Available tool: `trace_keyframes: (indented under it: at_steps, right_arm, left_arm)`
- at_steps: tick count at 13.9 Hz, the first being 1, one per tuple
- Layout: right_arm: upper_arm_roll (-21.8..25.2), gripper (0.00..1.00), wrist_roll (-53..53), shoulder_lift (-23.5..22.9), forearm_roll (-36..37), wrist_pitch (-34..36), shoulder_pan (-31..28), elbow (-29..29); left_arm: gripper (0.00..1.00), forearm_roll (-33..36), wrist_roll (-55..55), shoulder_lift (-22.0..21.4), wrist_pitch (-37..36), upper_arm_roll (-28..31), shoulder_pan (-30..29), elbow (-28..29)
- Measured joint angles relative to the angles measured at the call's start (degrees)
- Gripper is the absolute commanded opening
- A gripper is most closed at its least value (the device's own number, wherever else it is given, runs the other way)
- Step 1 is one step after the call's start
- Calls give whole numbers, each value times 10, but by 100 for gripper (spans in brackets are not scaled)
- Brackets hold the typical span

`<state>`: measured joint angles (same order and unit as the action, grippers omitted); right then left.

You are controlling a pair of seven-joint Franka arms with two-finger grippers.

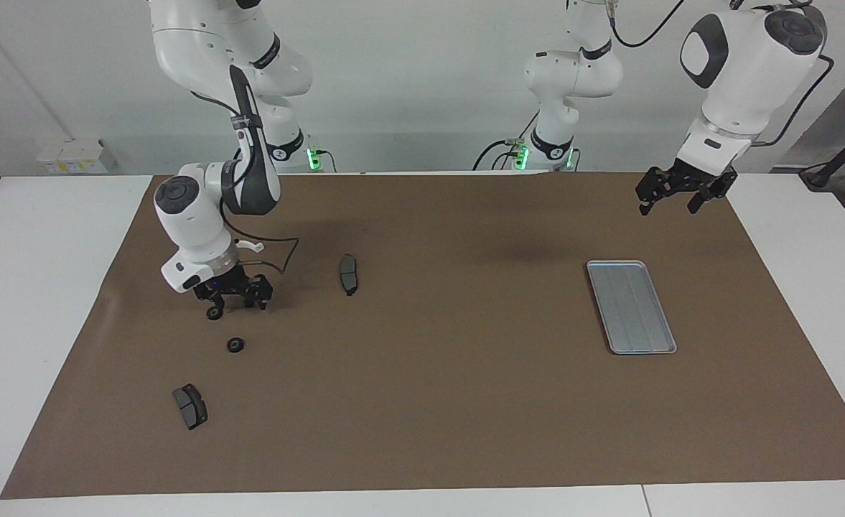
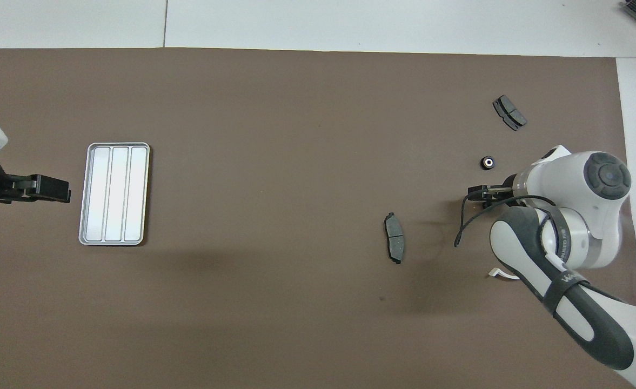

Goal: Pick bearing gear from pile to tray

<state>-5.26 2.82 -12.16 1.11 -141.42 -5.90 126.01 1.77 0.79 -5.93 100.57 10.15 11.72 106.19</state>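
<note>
The pile lies at the right arm's end of the mat. One black bearing gear [image 1: 235, 345] [image 2: 488, 162] sits alone. Another gear [image 1: 215, 313] is right at one fingertip of my right gripper [image 1: 239, 304] [image 2: 479, 194], which is low over the pile, open, holding nothing. What lies between its fingers is hidden. The silver tray [image 1: 631, 306] [image 2: 113, 193] lies flat at the left arm's end and holds nothing. My left gripper [image 1: 670, 199] [image 2: 53, 188] waits open in the air beside the tray.
One dark brake pad [image 1: 349, 273] [image 2: 394, 237] lies toward the mat's middle, and a second brake pad [image 1: 189, 406] [image 2: 509, 112] farther from the robots than the gears. A white curved bracket [image 1: 251, 246] [image 2: 499, 274] is mostly hidden by the right arm.
</note>
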Motion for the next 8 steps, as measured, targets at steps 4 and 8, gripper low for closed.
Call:
trace_keyframes:
  at_steps: [4, 8]
  right_arm:
    - [0, 43, 0, 0, 0, -6, 1, 7]
    - [0, 0, 0, 1, 0, -5, 2, 8]
  left_arm:
    - [100, 0, 0, 0, 0, 0, 0, 0]
    - [100, 0, 0, 0, 0, 0, 0, 0]
